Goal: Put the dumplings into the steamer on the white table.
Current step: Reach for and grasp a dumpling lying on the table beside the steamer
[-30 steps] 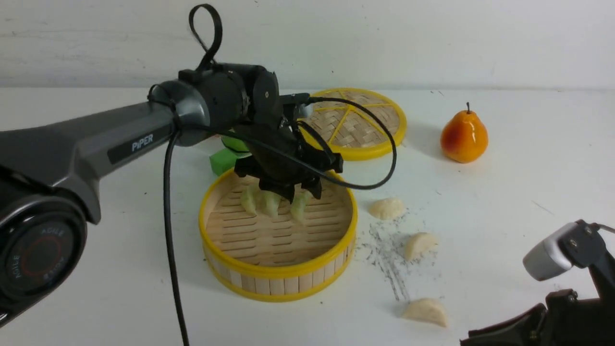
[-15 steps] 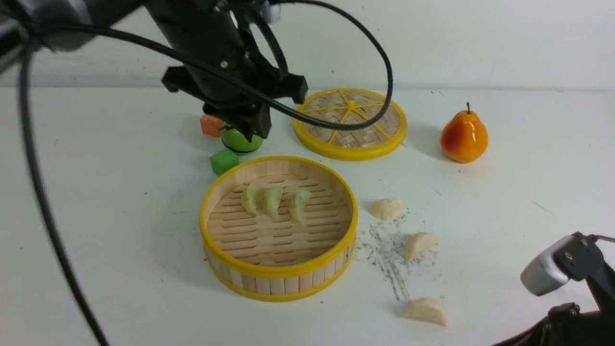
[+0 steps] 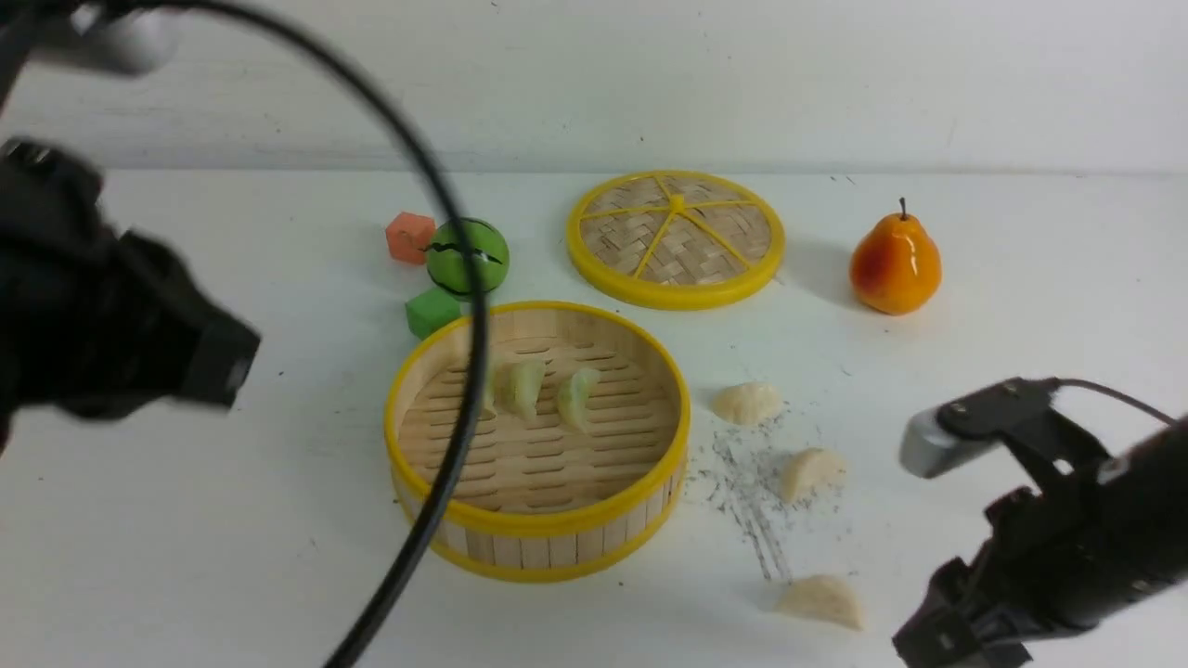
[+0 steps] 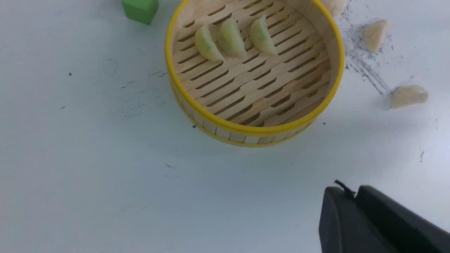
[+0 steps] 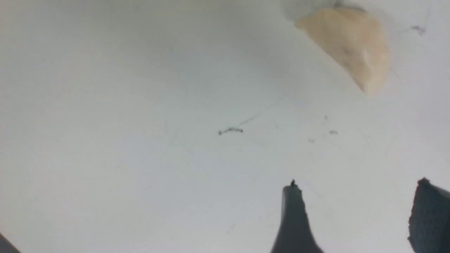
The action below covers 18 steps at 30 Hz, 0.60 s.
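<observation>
The steamer (image 3: 538, 524) stands mid-table on the white table (image 3: 186, 520). On its slatted floor lie three pale green dumplings (image 3: 524, 388), one partly behind a black cable; all three dumplings (image 4: 231, 38) show in the steamer (image 4: 253, 130) in the left wrist view. Three cream dumplings rest on the table right of it: far (image 3: 747, 403), middle (image 3: 810, 473), near (image 3: 822, 600). My left gripper (image 4: 353, 191) is shut and empty, held back left of the steamer. My right gripper (image 5: 358, 188) is open over bare table, a cream dumpling (image 5: 348, 42) just ahead of it.
A woven lid (image 3: 676, 237) lies behind the steamer and an orange pear (image 3: 896, 264) stands to its right. A green ball (image 3: 467, 257), orange cube (image 3: 409, 237) and green cube (image 3: 432, 311) sit behind-left of the steamer. The left arm's cable (image 3: 445, 445) hangs across the steamer's left side.
The left arm lifted from inside the steamer and swung back to the left, its jaws closing. The right arm sank and advanced toward the nearest cream dumpling, its jaws opening.
</observation>
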Tool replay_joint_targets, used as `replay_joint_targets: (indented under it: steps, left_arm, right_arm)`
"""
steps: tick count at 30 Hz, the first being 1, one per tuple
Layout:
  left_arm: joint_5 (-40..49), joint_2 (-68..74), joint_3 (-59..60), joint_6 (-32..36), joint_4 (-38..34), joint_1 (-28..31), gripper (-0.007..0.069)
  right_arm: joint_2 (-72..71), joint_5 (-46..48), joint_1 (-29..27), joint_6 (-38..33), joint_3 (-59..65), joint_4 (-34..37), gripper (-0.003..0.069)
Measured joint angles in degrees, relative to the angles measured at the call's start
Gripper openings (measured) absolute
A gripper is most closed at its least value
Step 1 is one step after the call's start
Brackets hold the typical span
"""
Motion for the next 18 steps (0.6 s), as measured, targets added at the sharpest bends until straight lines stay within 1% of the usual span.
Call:
replay_joint_targets:
  steps: [1, 3, 6, 8, 10, 13, 16, 18]
  left_arm:
    - [-1.2, -2.1, 2.3, 0.2, 0.3, 0.0, 0.0048]
    - [-5.5, -10.9, 10.3, 0.4, 1.3, 0.0, 0.0049]
    - [-10.0, -22.0, 20.2, 0.4, 2.5, 0.0, 0.0051]
    - [-12.5, -29.3, 26.2, 0.3, 2.9, 0.0, 0.0052]
    - [-14.2, -34.7, 30.6, -0.5, 3.0, 0.0, 0.0052]
    - [-15.1, -42.7, 38.5, -4.7, 4.8, 0.0, 0.0052]
    - [-15.5, -45.2, 41.8, -8.1, 6.5, 0.0, 0.0052]
    - [-16.4, -45.4, 42.3, -8.7, 7.2, 0.0, 0.0052]
  right_arm:
    - [0.9, 0.1, 1.0, -0.1, -1.2, -1.0, 0.0429]
    - [6.3, 0.2, 4.7, -0.2, -6.2, -5.8, 0.0429]
    - [12.7, 1.2, 8.2, 0.7, -13.0, -12.8, 0.0429]
    - [16.4, 1.9, 9.4, 2.3, -17.1, -16.8, 0.0429]
    - [18.9, 2.2, 9.8, 3.0, -19.4, -19.1, 0.0429]
    - [22.4, 2.6, 9.8, 3.5, -22.3, -20.1, 0.0429]
    - [23.7, 3.4, 9.8, 3.5, -22.8, -18.7, 0.0407]
    - [24.2, 3.6, 9.8, 3.5, -22.8, -17.8, 0.0383]
